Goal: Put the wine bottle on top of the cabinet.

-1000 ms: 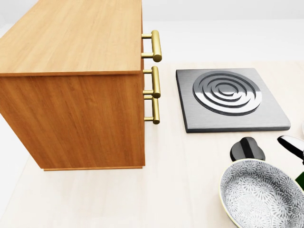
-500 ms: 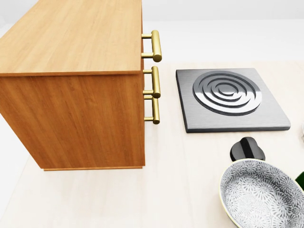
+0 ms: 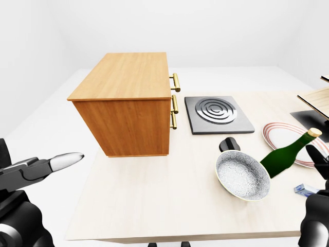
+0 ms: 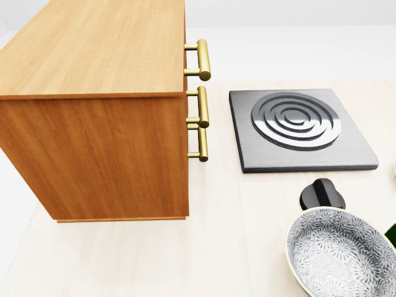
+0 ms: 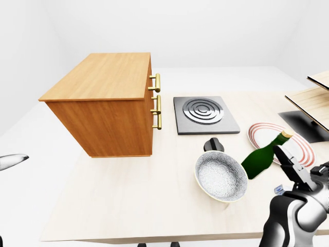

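wine bottle (image 3: 281, 156) upright beside bowl (image 3: 242, 176), cabinet (image 3: 126, 103) apart

Our left robot hand (image 3: 49, 165) hangs low at the near left, its silver-tipped fingers (image 3: 66, 159) stretched out and spread apart, gripping nothing. Our right robot hand (image 5: 298, 175) is raised at the near right, fingers (image 5: 286, 158) extended and unclenched, forearm bent upward.

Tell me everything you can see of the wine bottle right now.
The wine bottle is dark green glass with a tan cork-coloured top. It is upright, neck up, its base hidden behind the patterned bowl, with the striped plate behind it. The right hand stands close at its neck; whether the fingers touch it cannot be told. It is not yet on the cabinet.
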Motion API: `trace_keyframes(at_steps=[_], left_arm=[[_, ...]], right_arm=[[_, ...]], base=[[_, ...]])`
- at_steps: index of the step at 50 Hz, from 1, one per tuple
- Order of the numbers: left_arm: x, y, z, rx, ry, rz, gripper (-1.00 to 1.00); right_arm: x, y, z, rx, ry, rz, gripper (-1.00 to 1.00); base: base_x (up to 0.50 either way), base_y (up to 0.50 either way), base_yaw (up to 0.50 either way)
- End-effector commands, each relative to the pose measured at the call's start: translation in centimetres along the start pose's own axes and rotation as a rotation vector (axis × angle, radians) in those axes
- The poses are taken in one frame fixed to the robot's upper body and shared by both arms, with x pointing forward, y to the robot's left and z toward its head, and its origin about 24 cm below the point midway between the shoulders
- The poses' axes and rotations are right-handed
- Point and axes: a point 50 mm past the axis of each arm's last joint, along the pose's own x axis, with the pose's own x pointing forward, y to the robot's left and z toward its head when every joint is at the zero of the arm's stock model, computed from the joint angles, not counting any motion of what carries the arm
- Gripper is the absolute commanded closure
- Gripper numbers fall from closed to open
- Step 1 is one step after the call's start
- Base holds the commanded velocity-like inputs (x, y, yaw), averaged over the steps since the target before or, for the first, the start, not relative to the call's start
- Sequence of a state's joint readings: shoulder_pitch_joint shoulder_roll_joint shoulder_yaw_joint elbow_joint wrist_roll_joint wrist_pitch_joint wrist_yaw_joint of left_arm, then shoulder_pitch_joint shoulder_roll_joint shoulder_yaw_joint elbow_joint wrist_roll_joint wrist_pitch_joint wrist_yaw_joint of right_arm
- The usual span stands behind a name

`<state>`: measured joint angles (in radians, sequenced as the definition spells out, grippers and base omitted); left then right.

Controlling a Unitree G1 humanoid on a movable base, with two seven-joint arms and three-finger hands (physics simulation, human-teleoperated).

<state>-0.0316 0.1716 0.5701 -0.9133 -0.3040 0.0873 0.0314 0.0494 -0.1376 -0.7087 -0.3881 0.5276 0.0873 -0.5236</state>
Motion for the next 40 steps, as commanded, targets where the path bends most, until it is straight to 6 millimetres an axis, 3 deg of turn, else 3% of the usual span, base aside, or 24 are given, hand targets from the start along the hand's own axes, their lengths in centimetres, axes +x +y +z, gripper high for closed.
trace_keyframes(at_steps=[1,11,25,34,40], left_arm=[[-0.1,0.0,-0.2,0.001,0.01,0.001,-1.0],[-0.1,-0.1,-0.4,0.0,0.018,-0.001,-1.0],[-0.2,-0.2,-0.6,0.0,0.03,-0.004,-1.0],[-0.2,-0.3,-0.7,0.002,0.033,-0.005,-1.0],[-0.2,-0.2,-0.6,0.002,0.029,-0.003,-1.0]], right_arm=[[0.6,-0.1,-0.7,0.007,0.041,0.0,-1.0],[1.4,-0.1,0.3,-0.067,-0.034,-0.007,-1.0],[1.7,2.8,1.7,-0.348,-0.262,0.051,-1.0],[2.0,5.0,1.5,-0.452,-0.309,0.178,-1.0],[2.0,5.7,0.4,-0.503,-0.272,0.258,-1.0]], base=[[0.0,0.0,0.0],[0.0,0.0,0.0],[0.0,0.0,0.0],[0.0,0.0,0.0],[0.0,0.0,0.0]])
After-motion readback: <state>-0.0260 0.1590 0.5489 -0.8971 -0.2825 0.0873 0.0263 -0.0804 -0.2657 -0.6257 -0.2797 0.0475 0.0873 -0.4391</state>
